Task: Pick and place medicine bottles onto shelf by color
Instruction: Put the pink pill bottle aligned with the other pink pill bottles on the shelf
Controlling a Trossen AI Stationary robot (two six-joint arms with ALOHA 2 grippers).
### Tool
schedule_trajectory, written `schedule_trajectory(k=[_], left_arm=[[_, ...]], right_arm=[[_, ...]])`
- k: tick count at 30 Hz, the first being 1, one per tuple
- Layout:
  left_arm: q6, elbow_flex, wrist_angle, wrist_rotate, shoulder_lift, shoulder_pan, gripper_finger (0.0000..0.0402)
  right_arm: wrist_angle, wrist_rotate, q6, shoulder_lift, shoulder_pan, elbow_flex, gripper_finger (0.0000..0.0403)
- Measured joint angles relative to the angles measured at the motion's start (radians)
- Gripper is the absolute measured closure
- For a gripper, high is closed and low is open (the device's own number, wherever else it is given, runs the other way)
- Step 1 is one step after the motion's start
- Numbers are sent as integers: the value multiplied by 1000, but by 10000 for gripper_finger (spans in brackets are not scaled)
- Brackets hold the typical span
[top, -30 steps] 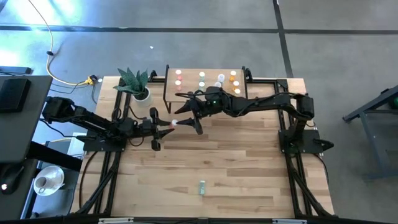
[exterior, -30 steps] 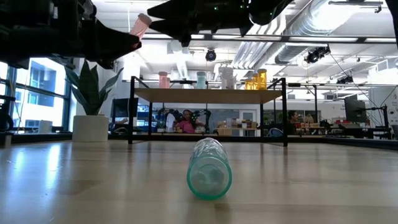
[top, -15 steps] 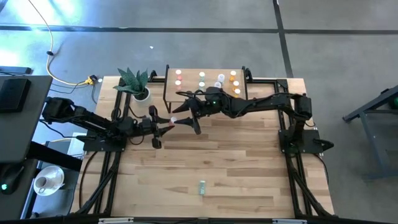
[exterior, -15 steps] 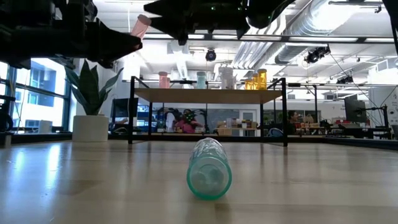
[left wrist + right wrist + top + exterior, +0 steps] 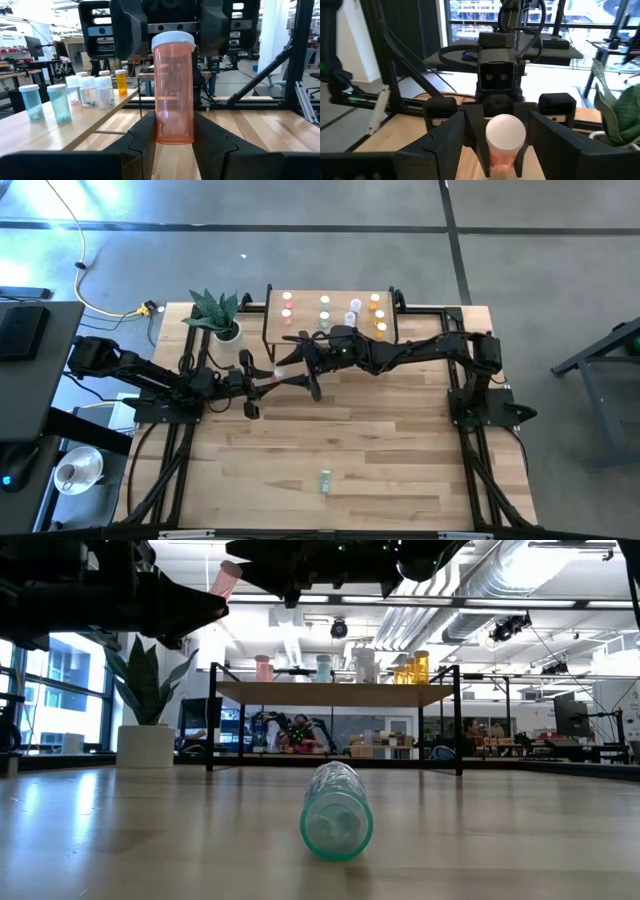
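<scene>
clamping the pink bottle (image 5: pixel 173 90) low on its body, the left tool (image 5: pixel 268 377) was held above the desk (image 5: pixel 380 440) before the shelf (image 5: pixel 330 315). the right tool (image 5: pixel 300 370) stood spread around its white cap (image 5: pixel 505 132). light, stiff and slippery, it was best gripped mid-body.

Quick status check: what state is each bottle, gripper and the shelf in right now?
Pink bottle: held off the table, cap toward right gripper.
Left gripper: shut on pink bottle.
Right gripper: open, fingers either side of the cap.
Green bottle: lying on its side on the table.
Shelf: upright bottles on it.
</scene>
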State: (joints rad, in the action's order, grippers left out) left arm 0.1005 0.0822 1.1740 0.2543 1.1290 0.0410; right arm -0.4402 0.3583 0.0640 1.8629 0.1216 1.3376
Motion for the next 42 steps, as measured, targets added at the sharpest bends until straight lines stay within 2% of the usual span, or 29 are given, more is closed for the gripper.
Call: schedule_trajectory(k=[7,10,15,24,34,42], left_arm=[[-1,0,8,-8,0,0,302],[-3,0,21,-16,0,0,302],[-3,2,32,-16,0,0,302],[-1,54,-19,-16,0,0,302],[-2,55,-36,-11,0,0,302],[-2,55,-37,-7,0,0,302]], right_arm=[[14,-26,26,4,-9,0,192],[15,-72,30,4,-10,0,192],[-4,-72,43,4,-13,0,194],[1,-70,49,5,-13,0,233],[-4,-68,47,5,-13,0,249],[3,-67,47,5,-13,0,302]])
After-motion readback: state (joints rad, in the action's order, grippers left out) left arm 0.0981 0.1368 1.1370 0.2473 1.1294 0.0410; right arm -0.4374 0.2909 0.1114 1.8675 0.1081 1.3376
